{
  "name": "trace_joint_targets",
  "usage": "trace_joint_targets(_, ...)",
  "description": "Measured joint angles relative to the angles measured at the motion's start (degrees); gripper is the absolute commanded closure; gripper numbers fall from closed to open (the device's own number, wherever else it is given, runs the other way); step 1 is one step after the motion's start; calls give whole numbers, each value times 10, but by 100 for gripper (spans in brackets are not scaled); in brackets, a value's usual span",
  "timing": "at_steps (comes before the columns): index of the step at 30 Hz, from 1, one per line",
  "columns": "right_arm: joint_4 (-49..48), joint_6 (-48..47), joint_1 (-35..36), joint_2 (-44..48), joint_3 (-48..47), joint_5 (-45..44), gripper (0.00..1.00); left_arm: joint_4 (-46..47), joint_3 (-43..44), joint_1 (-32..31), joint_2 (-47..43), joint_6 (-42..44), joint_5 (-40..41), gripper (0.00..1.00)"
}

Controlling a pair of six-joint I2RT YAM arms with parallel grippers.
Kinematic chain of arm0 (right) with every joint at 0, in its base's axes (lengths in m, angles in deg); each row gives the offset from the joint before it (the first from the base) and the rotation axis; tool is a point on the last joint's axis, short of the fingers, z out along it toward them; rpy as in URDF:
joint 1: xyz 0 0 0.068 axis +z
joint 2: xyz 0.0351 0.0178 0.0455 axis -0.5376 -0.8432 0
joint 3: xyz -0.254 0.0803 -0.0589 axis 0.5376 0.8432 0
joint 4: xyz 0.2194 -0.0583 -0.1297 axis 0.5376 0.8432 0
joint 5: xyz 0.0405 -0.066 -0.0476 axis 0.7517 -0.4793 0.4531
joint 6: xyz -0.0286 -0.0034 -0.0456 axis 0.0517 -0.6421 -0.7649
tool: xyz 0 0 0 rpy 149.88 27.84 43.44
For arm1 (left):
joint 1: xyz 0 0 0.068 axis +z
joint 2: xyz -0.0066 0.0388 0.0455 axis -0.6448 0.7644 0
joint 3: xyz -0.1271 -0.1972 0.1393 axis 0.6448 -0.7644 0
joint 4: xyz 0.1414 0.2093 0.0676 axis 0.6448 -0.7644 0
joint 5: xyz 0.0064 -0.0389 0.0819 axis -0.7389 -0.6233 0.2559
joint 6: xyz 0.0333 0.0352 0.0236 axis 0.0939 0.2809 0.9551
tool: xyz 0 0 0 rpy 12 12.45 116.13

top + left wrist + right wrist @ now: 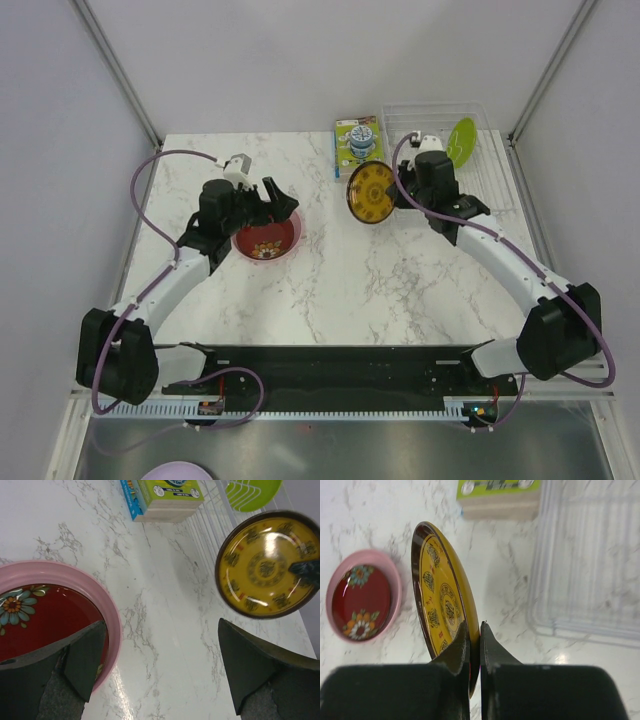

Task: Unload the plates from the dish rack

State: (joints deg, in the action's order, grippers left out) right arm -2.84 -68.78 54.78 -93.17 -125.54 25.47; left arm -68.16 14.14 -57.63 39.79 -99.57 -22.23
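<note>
Four plates: red plate (265, 241) in pink plate (107, 611), lime plate (461, 140) in the one dish rack (495, 172). Right gripper (474, 630) clamps the yellow plate (442, 609) (edge-on); left gripper (159, 630) gapes.

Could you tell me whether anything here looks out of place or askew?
Nothing is spilled or damaged. Only the yellow plate stands out: it hangs on edge in mid-air, pinched at its rim by the right gripper.

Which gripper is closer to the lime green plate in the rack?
Right. The right gripper, shut on the yellow plate, is just left of the dish rack holding the lime green plate. The left gripper hangs open over the pink plate, much farther left.
</note>
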Motion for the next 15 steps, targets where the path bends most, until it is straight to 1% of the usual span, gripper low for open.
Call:
trace_joint_targets(3, -22, 45, 24, 0, 52, 40, 100, 18, -15, -7, 0, -16, -9, 0)
trace_joint_targets(5, -39, 68, 35, 0, 69, 59, 100, 30, -20, -13, 1, -24, -16, 0)
trace_joint_targets(15, -187, 173, 82, -5, 112, 143, 100, 90, -54, -28, 11, -66, -25, 2)
